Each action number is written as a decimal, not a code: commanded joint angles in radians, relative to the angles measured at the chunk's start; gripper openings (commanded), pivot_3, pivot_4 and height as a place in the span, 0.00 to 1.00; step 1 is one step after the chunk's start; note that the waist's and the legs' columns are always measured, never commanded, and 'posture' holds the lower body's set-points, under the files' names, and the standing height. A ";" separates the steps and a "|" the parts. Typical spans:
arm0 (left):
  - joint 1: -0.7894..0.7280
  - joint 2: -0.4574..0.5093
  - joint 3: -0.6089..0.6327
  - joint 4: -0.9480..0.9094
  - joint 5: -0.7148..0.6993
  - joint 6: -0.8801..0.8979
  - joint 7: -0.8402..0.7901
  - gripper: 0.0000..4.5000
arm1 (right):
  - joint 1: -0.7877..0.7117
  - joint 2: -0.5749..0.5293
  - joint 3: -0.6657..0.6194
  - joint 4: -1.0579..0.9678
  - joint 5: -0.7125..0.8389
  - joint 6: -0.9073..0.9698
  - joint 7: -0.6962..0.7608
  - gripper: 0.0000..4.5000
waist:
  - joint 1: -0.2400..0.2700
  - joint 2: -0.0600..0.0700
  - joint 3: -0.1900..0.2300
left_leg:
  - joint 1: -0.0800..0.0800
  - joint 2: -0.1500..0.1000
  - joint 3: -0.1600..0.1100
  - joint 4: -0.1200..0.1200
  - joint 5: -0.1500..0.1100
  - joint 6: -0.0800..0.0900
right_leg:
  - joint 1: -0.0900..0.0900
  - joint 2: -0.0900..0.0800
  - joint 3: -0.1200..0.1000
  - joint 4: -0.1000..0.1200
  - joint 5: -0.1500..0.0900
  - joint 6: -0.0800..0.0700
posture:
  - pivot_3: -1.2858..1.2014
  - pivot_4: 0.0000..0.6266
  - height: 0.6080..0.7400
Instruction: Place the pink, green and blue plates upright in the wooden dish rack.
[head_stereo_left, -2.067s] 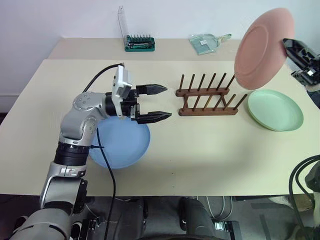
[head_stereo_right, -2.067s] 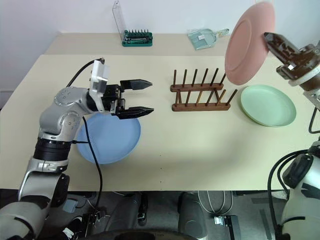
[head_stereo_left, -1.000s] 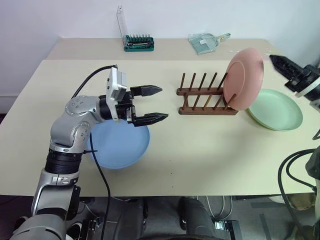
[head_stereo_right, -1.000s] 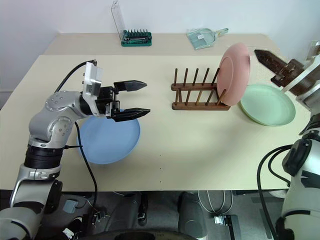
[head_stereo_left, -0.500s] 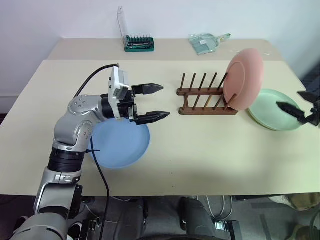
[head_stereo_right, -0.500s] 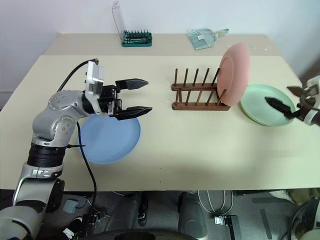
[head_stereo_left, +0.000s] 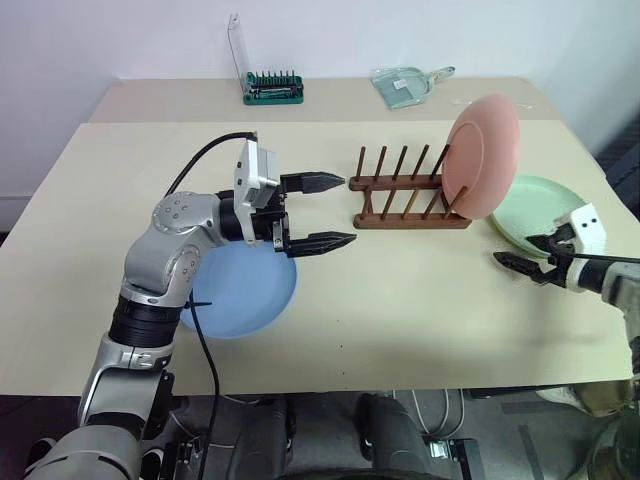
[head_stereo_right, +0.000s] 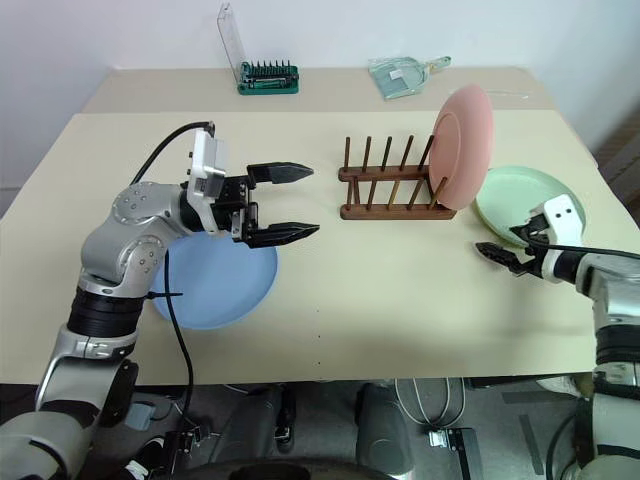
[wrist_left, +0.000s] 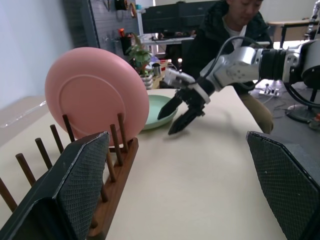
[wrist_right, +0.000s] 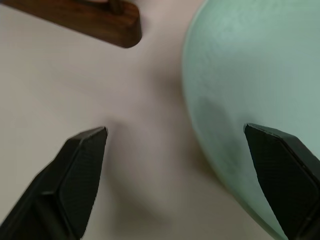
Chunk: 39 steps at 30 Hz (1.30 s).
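The table (head_stereo_left: 400, 300) carries everything. The blue plate (head_stereo_left: 235, 295) lies flat near its left side, partly under the left arm. The green plate (head_stereo_left: 530, 205) lies flat just right of the wooden dish rack (head_stereo_left: 405, 195). The pink plate (head_stereo_left: 482, 155) stands upright in the rack's rightmost slot. The left pincer (head_stereo_left: 322, 212) hovers wide between blue plate and rack. The right pincer (head_stereo_left: 522, 252), jaws apart and empty, sits low at the green plate's near edge.
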 joint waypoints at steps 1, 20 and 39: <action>0.002 0.010 0.003 -0.044 -0.007 0.007 0.008 1.00 | -0.054 -0.003 0.016 0.088 -0.063 -0.077 -0.061 0.70 | -0.001 0.000 0.000 | 0.000 0.000 0.000 0.000 0.000 0.000 | 0.000 0.000 0.000 0.000 0.000 0.000 | 0.52 0.24 0.88; -0.015 -0.001 0.004 -0.021 -0.005 0.003 0.019 1.00 | -0.454 -0.033 -0.240 0.179 0.038 -0.331 -0.437 0.01 | -0.003 0.002 0.001 | 0.000 0.000 0.000 -0.002 0.000 0.000 | -0.001 0.000 0.000 0.000 0.000 0.000 | 0.52 0.24 0.88; -0.002 0.006 0.021 -0.026 -0.013 0.011 0.030 1.00 | -0.375 0.158 -0.431 -0.508 1.189 0.806 -0.329 0.01 | 0.022 0.001 0.001 | -0.002 0.000 -0.001 0.000 -0.001 0.001 | -0.001 0.000 -0.001 0.000 0.000 -0.001 | 0.52 0.24 0.88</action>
